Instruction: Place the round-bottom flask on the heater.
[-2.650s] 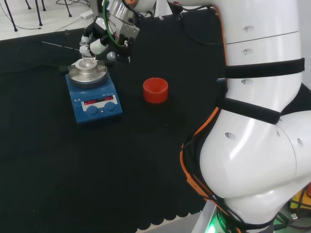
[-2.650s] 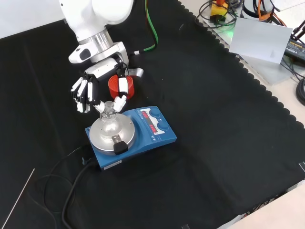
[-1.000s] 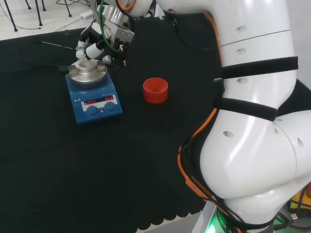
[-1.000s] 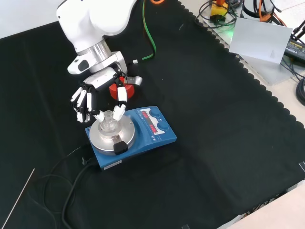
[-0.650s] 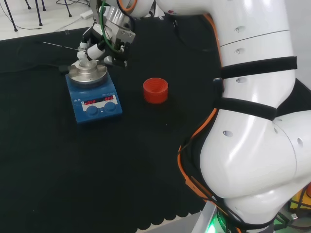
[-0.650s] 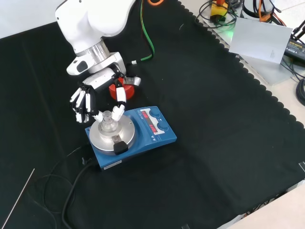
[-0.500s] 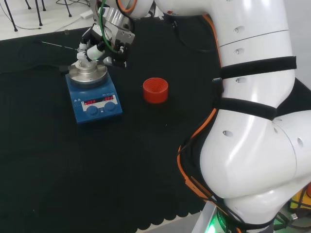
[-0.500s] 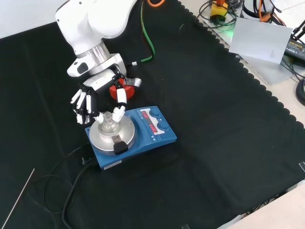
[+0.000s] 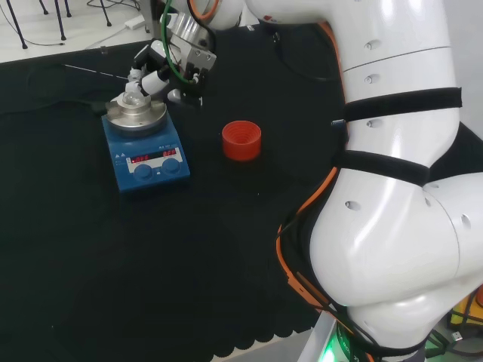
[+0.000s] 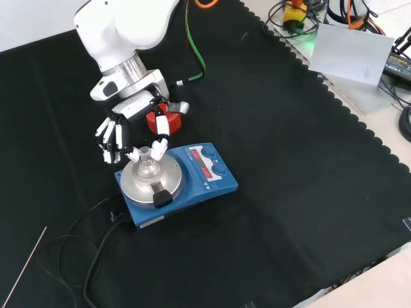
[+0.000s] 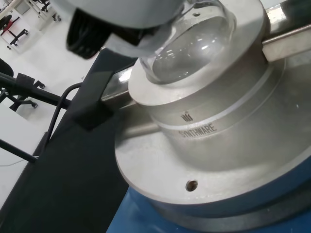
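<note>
In the head view, the blue heater (image 9: pixel 146 148) stands on the black-clothed counter (image 9: pixel 113 256) at the upper left, its round metal block (image 9: pixel 136 113) on top and two knobs on its front panel. The clear round-bottom flask (image 9: pixel 133 96) sits in the hollow of that block, and the hand (image 9: pixel 162 72) hangs just above and to the right of it, with white fingertips (image 9: pixel 145 84) close at the flask's neck. A red ribbed ring (image 9: pixel 241 140) lies on the cloth to the right of the heater, apart from it, and the arm's big white links fill the right side. In the front view, the hand (image 10: pixel 131 131) comes down from the top, and its fingertips (image 10: pixel 158 149) stand on either side of the flask's (image 10: pixel 147 165) neck, curled in narrowly around it; whether they actually touch the glass cannot be told. The flask's bulb rests in the metal block (image 10: pixel 151 181), neck upright. The red ring (image 10: pixel 156 120) shows partly behind the hand, beyond the heater (image 10: pixel 192 179). A black cable (image 10: pixel 96 256) runs from the heater across the cloth toward the lower left. In the wrist view, the flask's (image 11: pixel 192 41) glass bulb is seated in the bowl-shaped recess of the metal block (image 11: pixel 214 121), with a blurred white part of the hand (image 11: pixel 131 19) over it.
</note>
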Available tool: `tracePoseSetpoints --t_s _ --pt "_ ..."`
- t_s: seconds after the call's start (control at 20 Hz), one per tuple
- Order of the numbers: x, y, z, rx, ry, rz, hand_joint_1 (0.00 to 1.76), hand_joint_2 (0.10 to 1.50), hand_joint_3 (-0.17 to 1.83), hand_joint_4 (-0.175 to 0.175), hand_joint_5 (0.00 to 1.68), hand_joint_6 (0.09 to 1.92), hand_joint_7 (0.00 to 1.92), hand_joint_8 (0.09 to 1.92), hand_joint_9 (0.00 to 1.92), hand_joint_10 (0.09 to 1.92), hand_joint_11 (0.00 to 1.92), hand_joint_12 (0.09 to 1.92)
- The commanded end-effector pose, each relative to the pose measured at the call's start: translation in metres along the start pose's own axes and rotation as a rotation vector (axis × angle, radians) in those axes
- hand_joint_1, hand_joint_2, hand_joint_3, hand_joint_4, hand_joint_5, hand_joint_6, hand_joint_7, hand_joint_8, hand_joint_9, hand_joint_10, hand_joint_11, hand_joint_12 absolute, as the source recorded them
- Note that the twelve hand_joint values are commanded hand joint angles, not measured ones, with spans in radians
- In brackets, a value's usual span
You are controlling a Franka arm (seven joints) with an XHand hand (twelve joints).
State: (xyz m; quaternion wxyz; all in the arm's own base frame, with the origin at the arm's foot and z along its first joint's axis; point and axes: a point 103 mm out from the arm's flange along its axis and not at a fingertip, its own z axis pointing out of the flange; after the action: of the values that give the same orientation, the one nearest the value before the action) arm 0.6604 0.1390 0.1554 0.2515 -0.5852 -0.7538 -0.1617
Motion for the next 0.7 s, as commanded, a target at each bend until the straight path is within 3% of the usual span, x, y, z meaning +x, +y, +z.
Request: tracePoseSetpoints --t_s 0.05,0.2,0.3,0.45,0.7 --pt "0.006 0.003 0.003 0.021 -0.01 0.001 1.01 0.67 0.73 0.012 0.77 0.96 0.47 0.57 0.64 0.53 0.21 1.33" --pt "0.006 0.001 -0.001 0.035 -0.012 0.0 0.97 0.58 0.82 -0.004 0.54 0.85 0.42 0.57 0.61 0.54 0.17 1.34" --pt "0.004 -0.002 -0.004 0.045 -0.01 0.003 0.94 0.55 0.81 -0.007 0.42 0.65 0.38 0.59 0.56 0.57 0.13 1.35" --pt "0.003 -0.005 -0.008 0.052 -0.013 0.012 0.91 0.53 0.79 -0.007 0.39 0.44 0.32 0.62 0.51 0.61 0.1 1.36" --pt "0.008 -0.012 -0.015 0.039 -0.028 0.033 0.86 0.53 0.74 -0.003 0.36 0.3 0.28 0.63 0.48 0.63 0.07 1.37"
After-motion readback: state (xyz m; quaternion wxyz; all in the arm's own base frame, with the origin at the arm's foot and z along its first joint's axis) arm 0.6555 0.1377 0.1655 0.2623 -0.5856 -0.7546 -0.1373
